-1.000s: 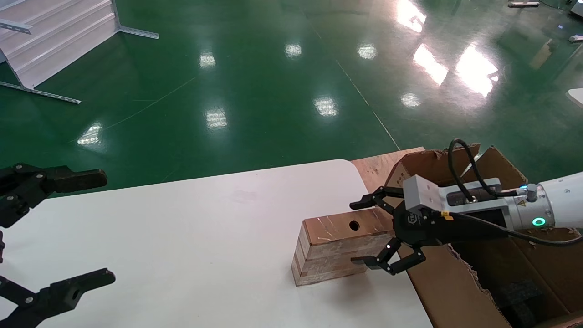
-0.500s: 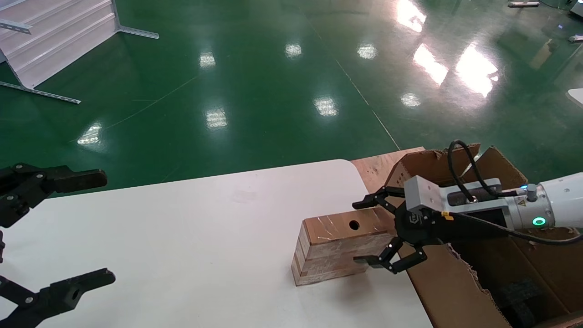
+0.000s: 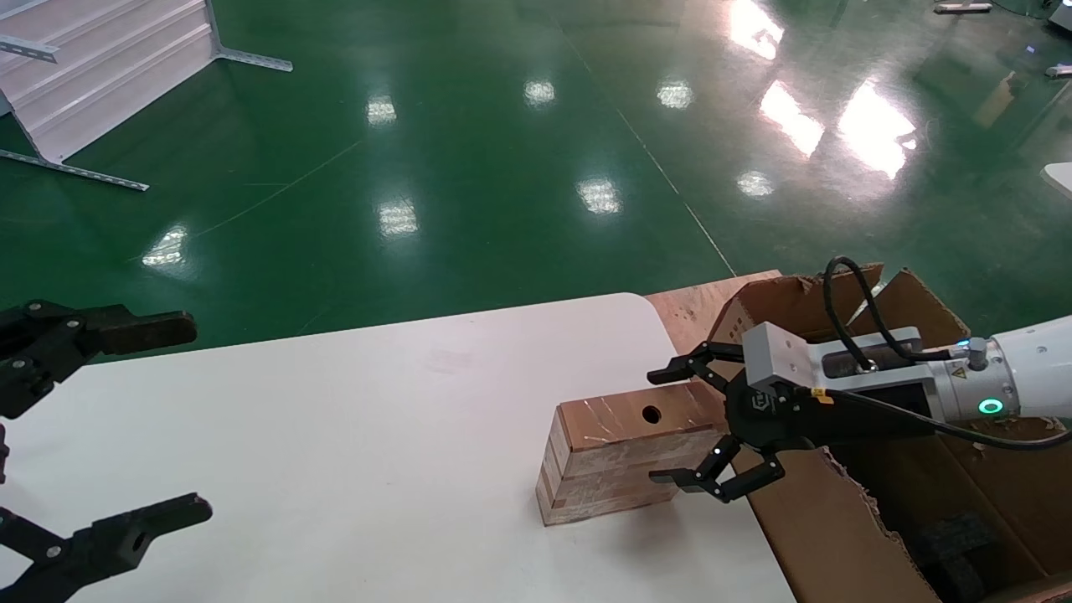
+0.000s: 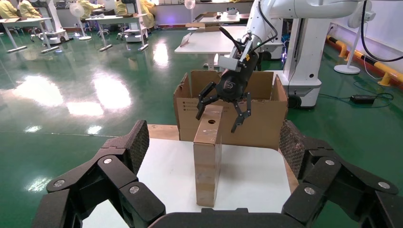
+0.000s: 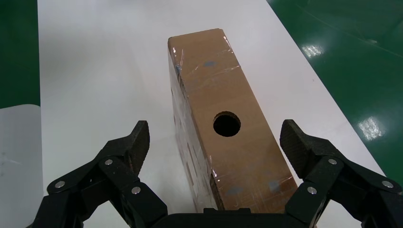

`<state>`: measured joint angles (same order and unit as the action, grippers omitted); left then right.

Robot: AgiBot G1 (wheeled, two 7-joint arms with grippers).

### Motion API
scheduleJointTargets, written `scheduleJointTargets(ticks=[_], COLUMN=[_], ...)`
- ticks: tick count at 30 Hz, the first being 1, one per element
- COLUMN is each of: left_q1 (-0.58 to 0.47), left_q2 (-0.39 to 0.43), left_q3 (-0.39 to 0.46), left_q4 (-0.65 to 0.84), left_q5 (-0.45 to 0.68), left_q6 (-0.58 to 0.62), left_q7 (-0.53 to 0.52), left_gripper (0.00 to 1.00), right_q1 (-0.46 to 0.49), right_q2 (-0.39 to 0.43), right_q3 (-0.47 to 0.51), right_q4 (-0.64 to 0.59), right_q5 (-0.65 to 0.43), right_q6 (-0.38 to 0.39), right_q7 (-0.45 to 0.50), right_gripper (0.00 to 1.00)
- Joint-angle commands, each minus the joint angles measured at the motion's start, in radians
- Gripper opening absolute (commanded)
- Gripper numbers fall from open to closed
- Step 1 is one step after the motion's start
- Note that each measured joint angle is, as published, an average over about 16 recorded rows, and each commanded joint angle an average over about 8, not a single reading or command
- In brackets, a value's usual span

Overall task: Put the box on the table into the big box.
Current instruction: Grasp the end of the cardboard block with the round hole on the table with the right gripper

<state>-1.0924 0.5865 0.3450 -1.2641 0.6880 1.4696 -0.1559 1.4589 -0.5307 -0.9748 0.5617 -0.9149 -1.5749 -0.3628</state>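
Copper-brown and brick-shaped, the small taped cardboard box [image 3: 624, 456] with the round dark hole in its top sits in the lower centre-right of my head view, resting on the smooth white surface [image 3: 352, 435] near that surface's right-hand edge. In the right wrist view the same box [image 5: 227, 142] fills the middle of the frame, hole up, with clear tape glinting along its edges.

My right gripper [image 3: 680, 427] is around the box's right end, spread wide: one black finger sits above and behind the top face at centre-right of the head view, the other in front of the striped side just below it. From the right wrist camera, the ribbed pads [image 5: 135, 142] stand clear on either side of the box with white surface showing between pad and cardboard, so nothing is grasped. The left wrist view shows that gripper [image 4: 223, 104] from the front, upper centre, fingers straddling the box's far end.

Just to the right of the small box stands the large brown corrugated carton [image 3: 837, 519] with ragged flap edges, filling the lower right of the head view; dark foam-like blocks [image 3: 955, 544] lie inside it.

My left gripper [image 3: 126, 419] is well apart at the far left of the head view, over the surface's left part, its two black fingers released and spread, holding nothing.
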Motion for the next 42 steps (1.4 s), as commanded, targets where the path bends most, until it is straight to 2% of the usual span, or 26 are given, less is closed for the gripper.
scheduleJointTargets(ticks=[1,7,8,9,22,23,24,30,31,32,42], left_q1=[0.000,0.000,0.000,0.000,0.000,0.000,0.000,0.000,0.000,0.000,0.000], left_q2=[0.000,0.000,0.000,0.000,0.000,0.000,0.000,0.000,0.000,0.000,0.000], left_q3=[0.000,0.000,0.000,0.000,0.000,0.000,0.000,0.000,0.000,0.000,0.000], left_q4=[0.000,0.000,0.000,0.000,0.000,0.000,0.000,0.000,0.000,0.000,0.000], left_q5=[0.000,0.000,0.000,0.000,0.000,0.000,0.000,0.000,0.000,0.000,0.000], left_q6=[0.000,0.000,0.000,0.000,0.000,0.000,0.000,0.000,0.000,0.000,0.000], left_q7=[0.000,0.000,0.000,0.000,0.000,0.000,0.000,0.000,0.000,0.000,0.000], left_gripper=[1.00,1.00,1.00,1.00,1.00,0.96,0.88,0.12,0.04,0.00,0.00], right_q1=[-0.001,-0.002,-0.002,-0.002,-0.003,-0.003,-0.003,-0.003,-0.004,-0.004,-0.004], right_q2=[0.000,0.000,0.000,0.000,0.000,0.000,0.000,0.000,0.000,0.000,0.000], right_q3=[0.001,0.002,0.002,0.002,0.003,0.003,0.003,0.003,0.003,0.003,0.003], right_q4=[0.001,0.001,0.002,0.002,0.003,0.003,0.003,0.003,0.003,0.003,0.003], right_q5=[-0.001,-0.002,-0.002,-0.003,-0.004,-0.004,-0.004,-0.004,-0.004,-0.004,-0.004], right_q6=[0.000,0.000,0.000,0.000,0.000,0.000,0.000,0.000,0.000,0.000,-0.001], right_q7=[0.000,0.001,0.001,0.001,0.001,0.001,0.001,0.002,0.002,0.002,0.002], right_gripper=[0.90,0.15,0.06,0.01,0.00,0.00,0.00,0.00,0.00,0.00,0.00])
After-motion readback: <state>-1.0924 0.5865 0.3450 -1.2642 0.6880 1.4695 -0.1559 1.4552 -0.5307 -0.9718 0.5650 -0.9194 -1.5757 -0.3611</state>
